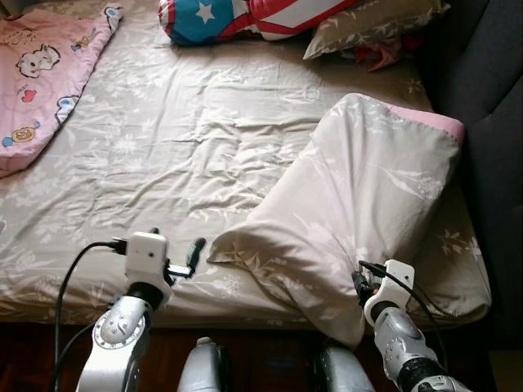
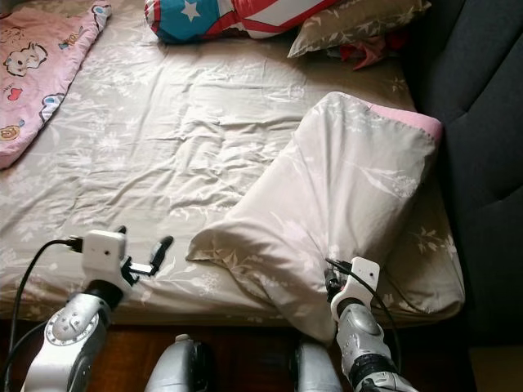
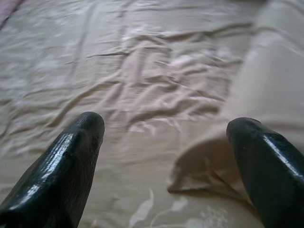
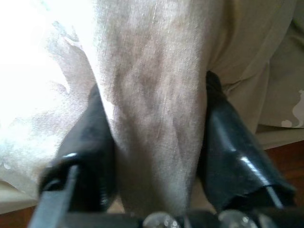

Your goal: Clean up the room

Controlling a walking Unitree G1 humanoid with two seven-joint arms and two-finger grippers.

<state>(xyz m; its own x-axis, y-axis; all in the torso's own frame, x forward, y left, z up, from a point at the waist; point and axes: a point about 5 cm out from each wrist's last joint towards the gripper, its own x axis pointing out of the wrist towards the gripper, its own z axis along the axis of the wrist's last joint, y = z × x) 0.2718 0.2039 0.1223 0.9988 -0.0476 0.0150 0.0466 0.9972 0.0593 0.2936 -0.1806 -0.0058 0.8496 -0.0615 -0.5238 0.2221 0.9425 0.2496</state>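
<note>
Nearest the robot, the right claw pinches a fold at the near lower edge of the beige pillow, its two black fingers pressed against the cloth on either side, at the front edge of the bed. The left claw hovers over the sheet near the front edge with its fingers spread apart and nothing between them, pointed toward the pillow's near-left corner, which lies just beside it. The pillow rests on the right half of the bed, its long axis running from the near edge away toward the far right, where a pink strip shows at its far end beside the dark headboard. Its near end hangs a little over the mattress edge. Farther off, a pink cartoon-print blanket lies at the far left. At the far side sit a red, white and blue star-patterned cushion and a second beige leaf-print pillow.
</note>
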